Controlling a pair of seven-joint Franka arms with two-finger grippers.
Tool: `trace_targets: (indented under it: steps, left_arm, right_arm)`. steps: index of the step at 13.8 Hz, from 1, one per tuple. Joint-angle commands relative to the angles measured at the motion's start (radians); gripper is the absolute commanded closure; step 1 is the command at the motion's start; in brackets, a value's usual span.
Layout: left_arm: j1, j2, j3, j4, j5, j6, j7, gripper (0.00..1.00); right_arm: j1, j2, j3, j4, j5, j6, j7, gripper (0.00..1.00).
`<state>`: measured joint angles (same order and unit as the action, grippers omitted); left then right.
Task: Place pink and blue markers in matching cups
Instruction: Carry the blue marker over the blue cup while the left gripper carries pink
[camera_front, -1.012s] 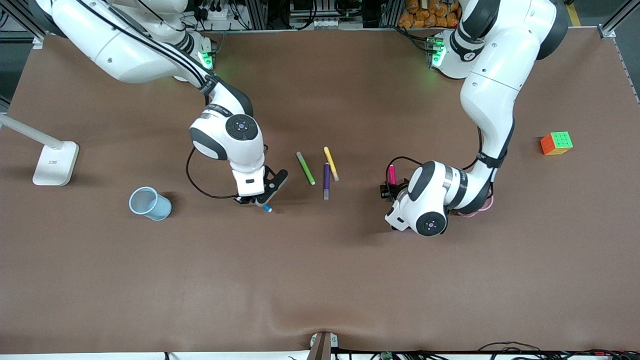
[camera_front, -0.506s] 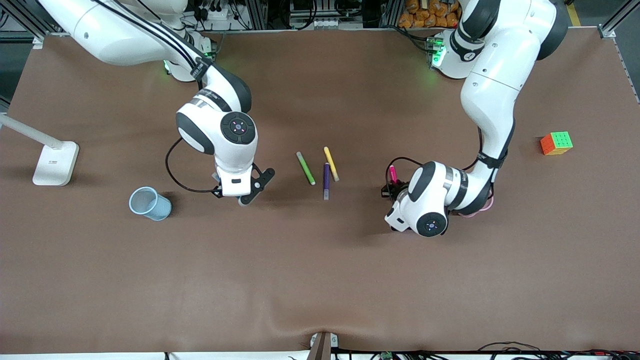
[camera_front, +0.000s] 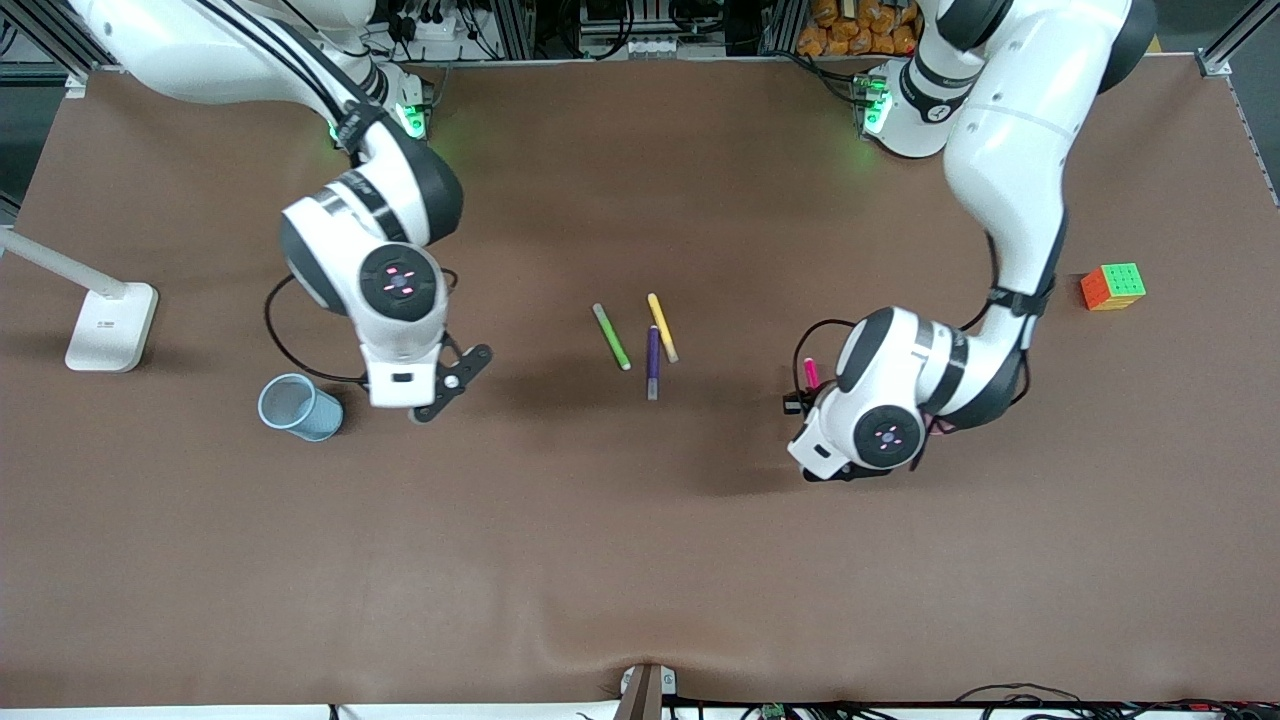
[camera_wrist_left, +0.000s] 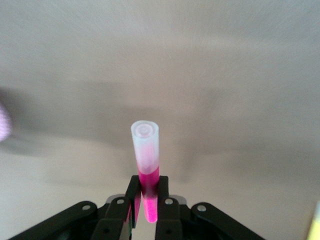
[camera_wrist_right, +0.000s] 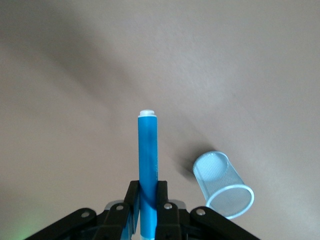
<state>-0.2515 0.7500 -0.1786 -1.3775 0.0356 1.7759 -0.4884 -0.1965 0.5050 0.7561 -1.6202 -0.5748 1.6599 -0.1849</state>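
Observation:
My right gripper (camera_front: 425, 405) is shut on the blue marker (camera_wrist_right: 148, 155) and holds it in the air beside the light blue cup (camera_front: 300, 407). In the right wrist view the fingers (camera_wrist_right: 132, 192) clamp the marker, with the cup (camera_wrist_right: 222, 185) standing upright close by. The marker itself is hidden under the hand in the front view. My left gripper (camera_front: 800, 402) is shut on the pink marker (camera_front: 810, 372), whose pale cap points away from the jaws in the left wrist view (camera_wrist_left: 146, 150). The pink cup is hidden under the left arm.
Green (camera_front: 611, 337), yellow (camera_front: 662, 327) and dark purple (camera_front: 652, 362) markers lie mid-table. A colour cube (camera_front: 1112, 286) sits toward the left arm's end. A white lamp base (camera_front: 110, 325) stands toward the right arm's end.
My right gripper has carried the blue marker from near the loose markers toward the blue cup. My left gripper has shifted a little toward its own end with the pink marker.

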Motion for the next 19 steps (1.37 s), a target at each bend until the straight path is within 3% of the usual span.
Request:
trace_targets:
  steps: [1,3,9,14,19]
  left_arm:
    - [0.000,-0.119,0.005,-0.029,0.070,-0.001,0.008,1.00]
    - [0.009,-0.174,0.005,-0.034,0.122,-0.015,0.010,1.00]
    - [0.139,-0.290,-0.001,-0.038,0.139,-0.029,0.151,1.00]
    - [0.153,-0.356,-0.001,-0.048,0.136,-0.044,0.081,1.00]
    - [0.208,-0.423,0.007,-0.132,0.139,-0.029,0.056,1.00]
  right_arm:
    - [0.054,-0.074,-0.133,-0.009,0.062,-0.031,-0.115,1.00]
    - [0.081,-0.091,-0.227,-0.003,0.082,-0.057,-0.198,1.00]
    - [0.084,-0.085,-0.415,-0.004,0.101,-0.057,-0.360,1.00]
    - [0.095,-0.060,-0.497,-0.013,0.104,-0.046,-0.366,1.00]
    - [0.091,-0.010,-0.541,-0.012,0.159,0.003,-0.363,1.00]
